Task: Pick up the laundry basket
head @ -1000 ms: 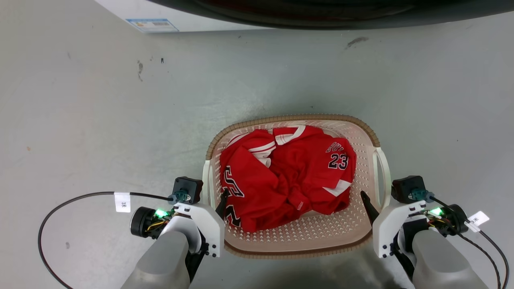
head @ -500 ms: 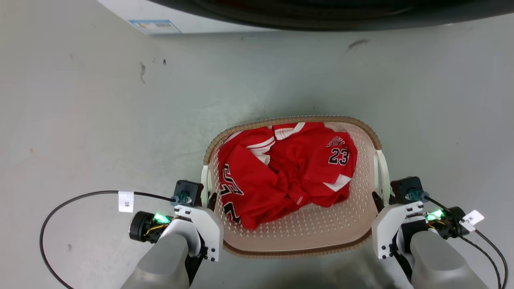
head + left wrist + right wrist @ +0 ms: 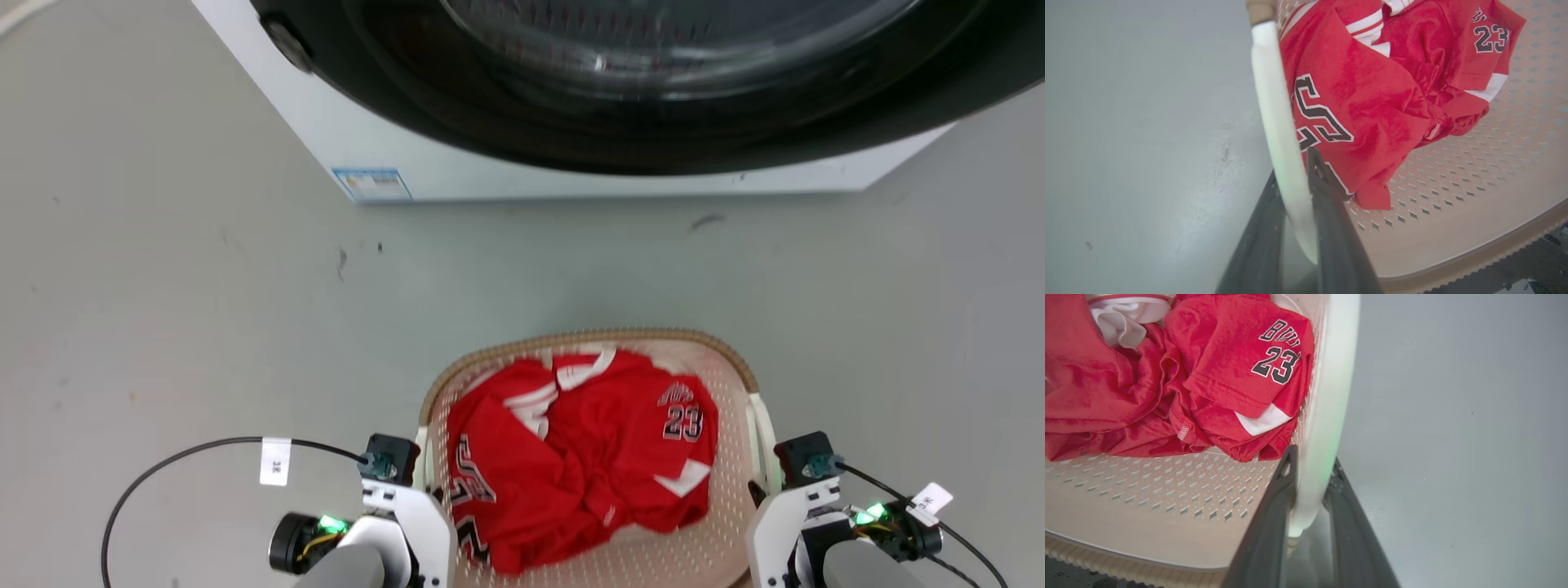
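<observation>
With grey floor (image 3: 204,310) all round and the washer (image 3: 457,175) beyond, the laundry basket (image 3: 571,336) is near and central, left gripper (image 3: 1292,167) pinched narrow on its left handle (image 3: 1274,102), right gripper (image 3: 1312,457) on its right handle (image 3: 1331,396): grasp apparently made, an even two-armed lift comes next.

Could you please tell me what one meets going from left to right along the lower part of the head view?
In order: white tag on the left cable → left tool → red jersey lying in the laundry basket → right tool → white tag on the right cable.
</observation>
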